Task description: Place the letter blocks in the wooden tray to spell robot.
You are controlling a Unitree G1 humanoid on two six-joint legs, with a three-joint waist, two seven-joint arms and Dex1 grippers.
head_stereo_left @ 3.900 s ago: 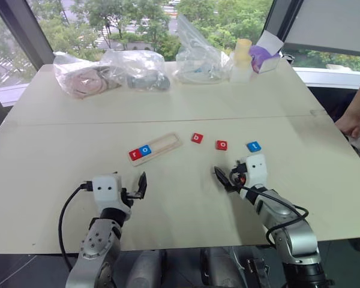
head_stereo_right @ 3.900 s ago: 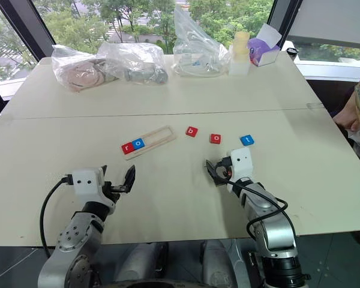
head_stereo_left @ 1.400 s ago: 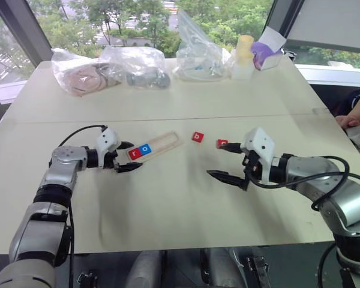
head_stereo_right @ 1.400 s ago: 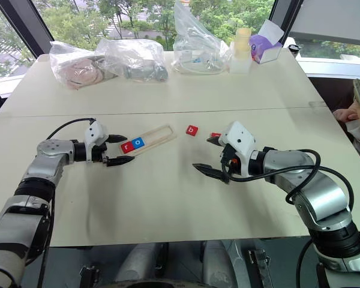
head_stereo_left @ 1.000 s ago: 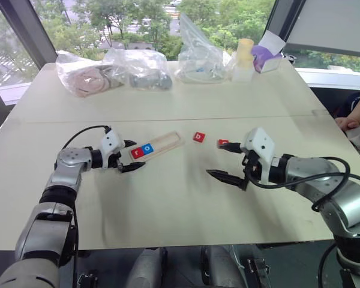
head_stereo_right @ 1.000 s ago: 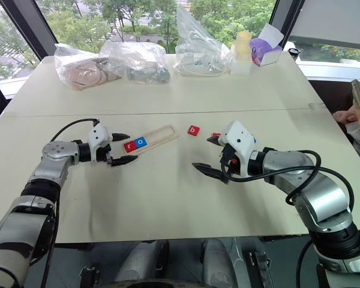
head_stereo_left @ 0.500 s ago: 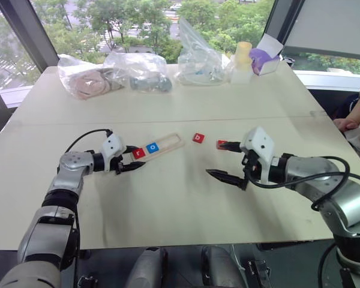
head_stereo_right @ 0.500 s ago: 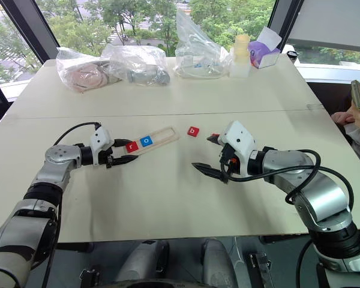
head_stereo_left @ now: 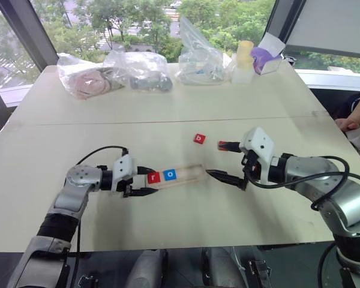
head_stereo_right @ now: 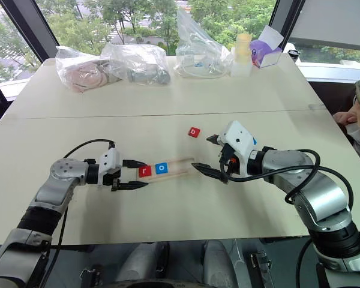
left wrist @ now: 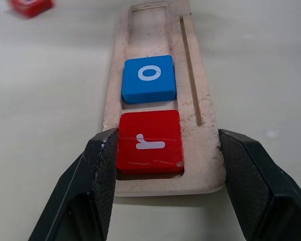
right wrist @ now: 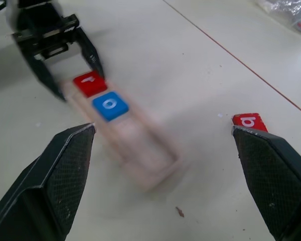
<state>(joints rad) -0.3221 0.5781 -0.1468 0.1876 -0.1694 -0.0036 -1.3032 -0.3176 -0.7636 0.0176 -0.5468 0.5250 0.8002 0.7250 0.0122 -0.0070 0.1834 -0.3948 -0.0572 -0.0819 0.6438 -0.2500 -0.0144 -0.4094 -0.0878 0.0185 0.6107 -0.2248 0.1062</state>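
Observation:
The wooden tray (head_stereo_left: 193, 173) lies across the near middle of the table, with a red r block (head_stereo_left: 154, 177) and a blue o block (head_stereo_left: 170, 174) in its left end. My left gripper (head_stereo_left: 146, 182) is shut on that end, one finger on each long side (left wrist: 98, 181). My right gripper (head_stereo_left: 218, 160) hangs open just past the tray's right end, its lower fingertip close to the tray. A red b block (head_stereo_left: 199, 138) lies loose beyond the tray. Another red block (head_stereo_left: 222, 144) peeks out behind the upper right finger.
Several plastic bags (head_stereo_left: 138, 69) line the far edge, beside a yellow-capped bottle (head_stereo_left: 243, 60) and a purple and white box (head_stereo_left: 267, 53). A person's hand (head_stereo_left: 351, 123) rests at the right table edge. A seam crosses the table behind the blocks.
My left gripper has shut on the tray's end and dragged it nearer and to the right, up to the right gripper. The right arm has risen and is now still.

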